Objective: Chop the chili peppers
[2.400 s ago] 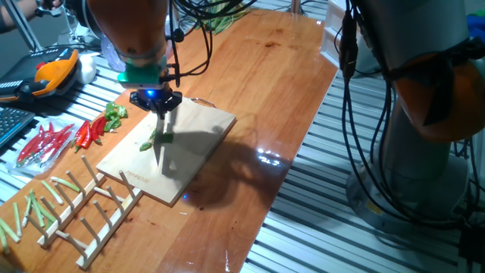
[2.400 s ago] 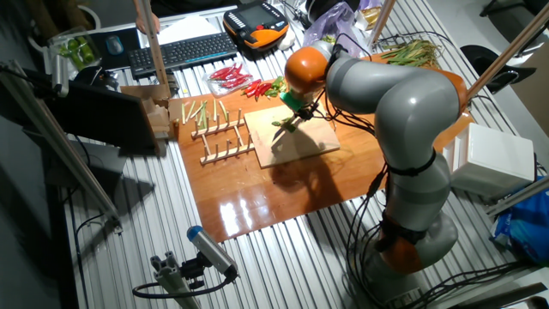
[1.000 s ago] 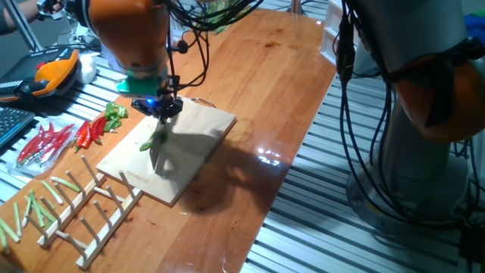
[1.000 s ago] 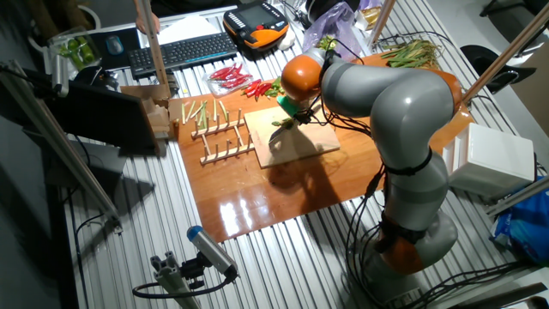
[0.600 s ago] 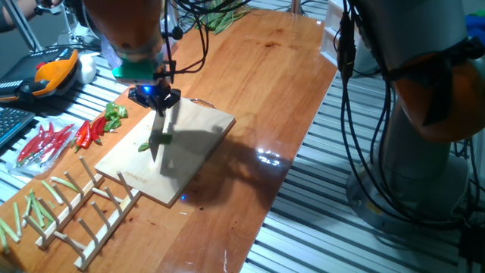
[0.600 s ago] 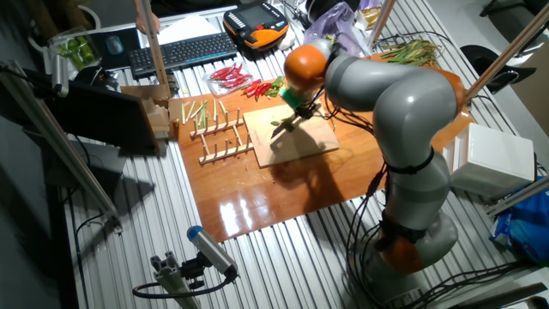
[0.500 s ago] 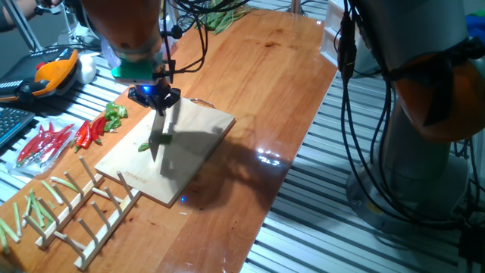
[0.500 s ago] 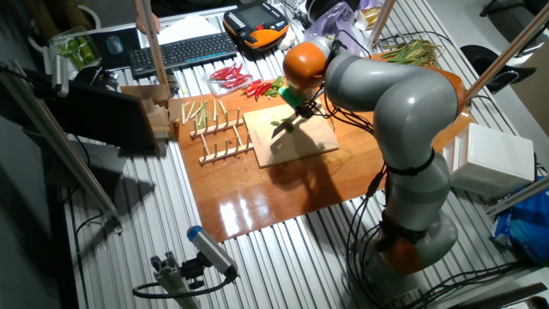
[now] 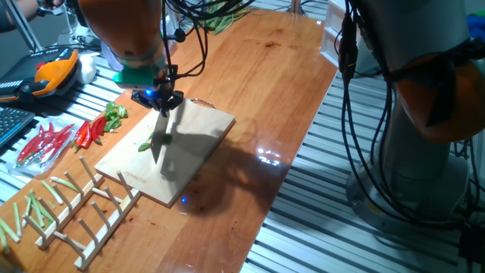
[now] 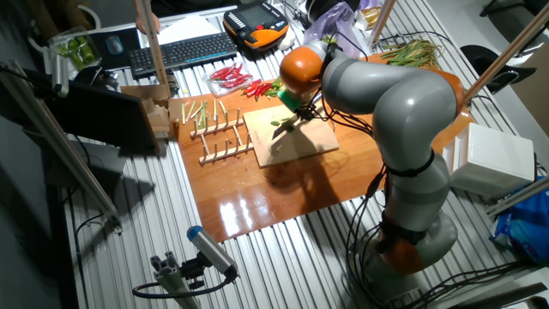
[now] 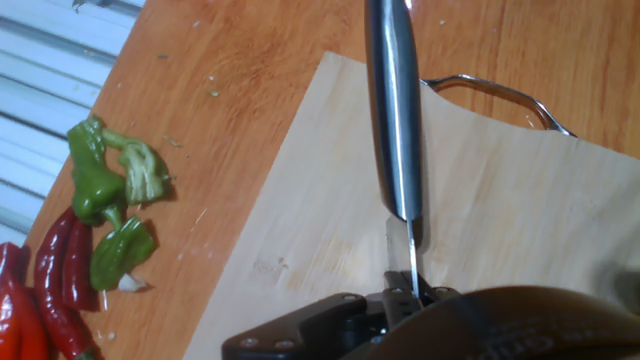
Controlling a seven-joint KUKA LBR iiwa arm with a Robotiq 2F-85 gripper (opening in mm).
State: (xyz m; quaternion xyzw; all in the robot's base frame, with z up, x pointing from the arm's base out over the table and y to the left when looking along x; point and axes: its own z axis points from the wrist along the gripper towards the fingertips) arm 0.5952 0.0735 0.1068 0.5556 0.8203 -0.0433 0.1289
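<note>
no readable text, label, brand, number or sign in any view; too small and blurred to read on the keyboard (image 10: 176, 51) and the orange-and-black handheld controller (image 9: 47, 73).

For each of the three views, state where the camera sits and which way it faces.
One fixed view: above the table, looking down at the cutting board, knife and gripper.
The other fixed view: high, farther back, overlooking the whole arm.
Hand view: on the hand, looking down the knife blade at the board and the green chilies off it.
All three share the board.
</note>
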